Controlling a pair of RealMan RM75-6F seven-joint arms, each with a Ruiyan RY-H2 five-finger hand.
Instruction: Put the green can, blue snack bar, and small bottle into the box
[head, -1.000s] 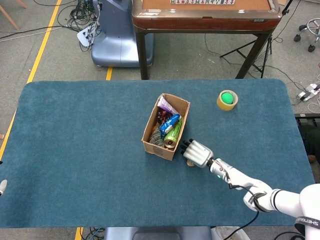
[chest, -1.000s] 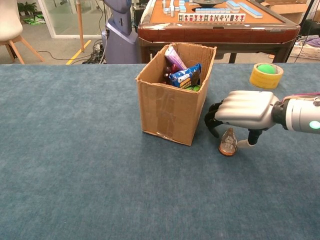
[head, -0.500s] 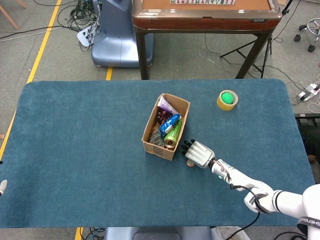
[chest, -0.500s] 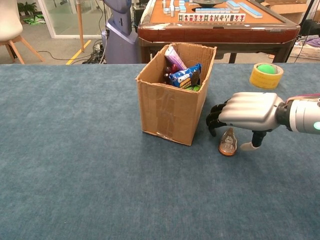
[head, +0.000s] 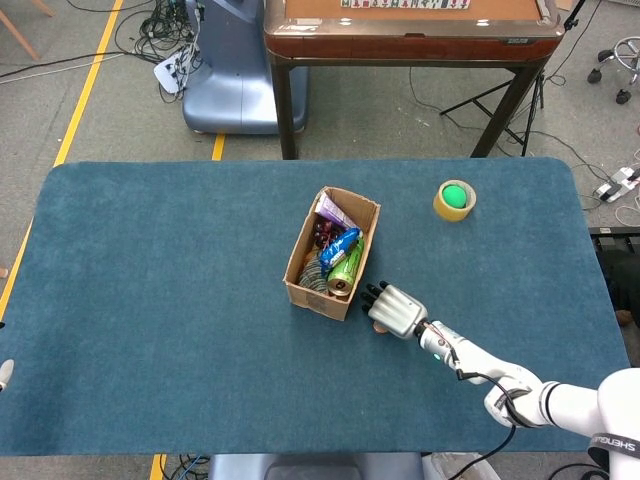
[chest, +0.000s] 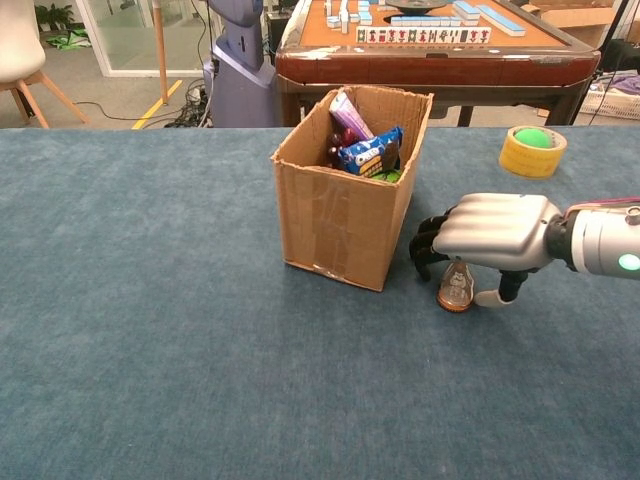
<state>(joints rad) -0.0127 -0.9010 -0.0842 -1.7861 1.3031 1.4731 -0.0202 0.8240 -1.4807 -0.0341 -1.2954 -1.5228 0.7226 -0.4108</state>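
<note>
The small bottle (chest: 456, 288) stands upright on the blue table, just right of the cardboard box (chest: 338, 225). My right hand (chest: 488, 236) arches over it, dark fingertips (chest: 424, 250) on the box side and the thumb on the far side, with a thin gap showing. In the head view the right hand (head: 394, 309) hides nearly all of the small bottle (head: 379, 328). The green can (head: 347, 268) and blue snack bar (head: 341, 243) lie inside the cardboard box (head: 298, 285) among other packets. My left hand just shows at the left edge of the head view.
A yellow tape roll (chest: 532, 150) with a green centre lies on the table at the back right, also visible as the yellow tape roll (head: 454, 200). A brown mahjong table (head: 410, 30) stands beyond the far edge.
My right hand has sunk lower over the bottle and edged slightly toward the box. The thumb now sits closer to the bottle's base. The bottle has not moved.
</note>
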